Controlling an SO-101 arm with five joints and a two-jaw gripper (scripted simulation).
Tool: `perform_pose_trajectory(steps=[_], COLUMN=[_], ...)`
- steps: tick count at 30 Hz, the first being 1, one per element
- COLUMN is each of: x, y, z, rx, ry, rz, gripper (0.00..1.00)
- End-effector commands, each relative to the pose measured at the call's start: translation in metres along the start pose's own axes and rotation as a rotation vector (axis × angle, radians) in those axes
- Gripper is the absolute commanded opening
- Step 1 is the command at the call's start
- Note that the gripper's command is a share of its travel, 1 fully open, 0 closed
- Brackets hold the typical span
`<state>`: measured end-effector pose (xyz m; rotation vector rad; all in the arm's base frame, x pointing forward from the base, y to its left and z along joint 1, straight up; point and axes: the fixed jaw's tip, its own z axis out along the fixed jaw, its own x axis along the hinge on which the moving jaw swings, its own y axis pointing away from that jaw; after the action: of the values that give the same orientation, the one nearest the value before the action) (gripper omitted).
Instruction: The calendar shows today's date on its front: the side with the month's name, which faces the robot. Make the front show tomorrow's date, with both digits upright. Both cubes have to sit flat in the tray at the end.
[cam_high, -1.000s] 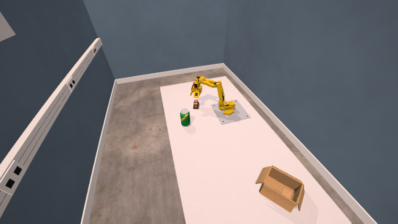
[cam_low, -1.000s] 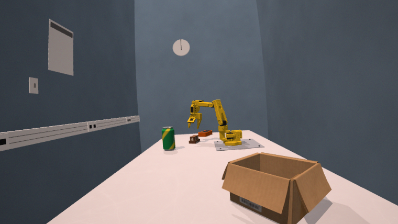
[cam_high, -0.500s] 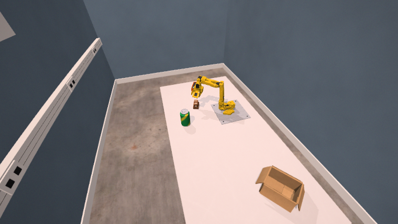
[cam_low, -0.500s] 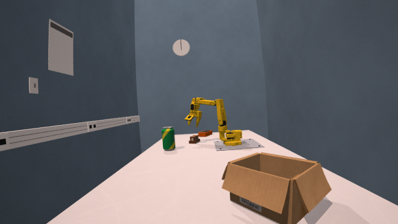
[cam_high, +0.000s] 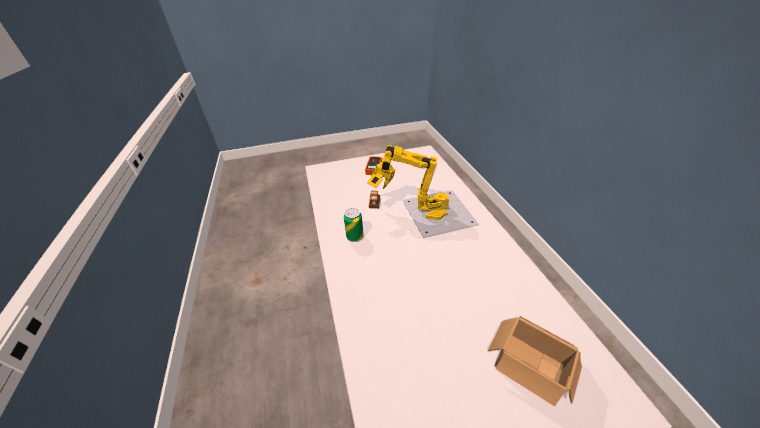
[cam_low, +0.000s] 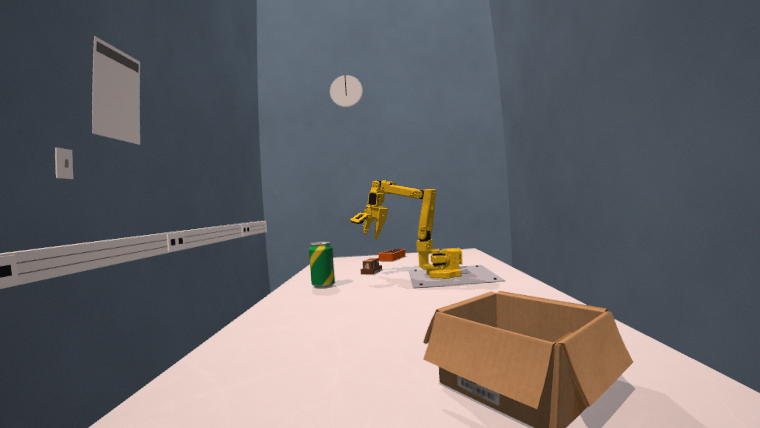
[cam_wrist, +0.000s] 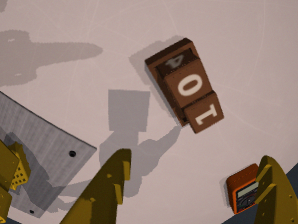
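Note:
The brown calendar tray (cam_high: 374, 205) (cam_low: 370, 271) (cam_wrist: 167, 50) stands on the table in front of the arm. In the wrist view it slants, with one cube (cam_wrist: 189, 84) showing a white 0 on top and a shaded 4 on its end side. The other cube (cam_wrist: 204, 113) shows a 1 on top and reaches past the tray's lower end; whether it sits flat is unclear. Bare tray shows beyond the 4. The month's name and the front digits are not readable. My gripper (cam_low: 371, 235) (cam_wrist: 196, 154) is open and empty, raised above the table, off the tray's lower end in the wrist view.
An orange multimeter (cam_high: 373, 164) (cam_low: 391, 255) (cam_wrist: 246, 195) lies beyond the calendar. A green can (cam_high: 353, 227) (cam_low: 321, 264) stands on the calendar's other side. The arm's grey base plate (cam_high: 457, 225) (cam_low: 481, 273) (cam_wrist: 50, 150) is nearby. An open cardboard box (cam_high: 523, 374) (cam_low: 491, 361) is farther off.

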<state>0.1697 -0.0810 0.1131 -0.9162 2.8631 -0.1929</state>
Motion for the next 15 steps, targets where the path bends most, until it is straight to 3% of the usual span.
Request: perform_pose_trajectory(steps=[1, 15], x=[-0.003, -0.015], y=[0.01, 0.047], z=[-0.005, -0.016], rx=[0.009, 0.032], ry=[-0.015, -0.1], rz=[0.057, 0.396], gripper=[0.36, 0.36])
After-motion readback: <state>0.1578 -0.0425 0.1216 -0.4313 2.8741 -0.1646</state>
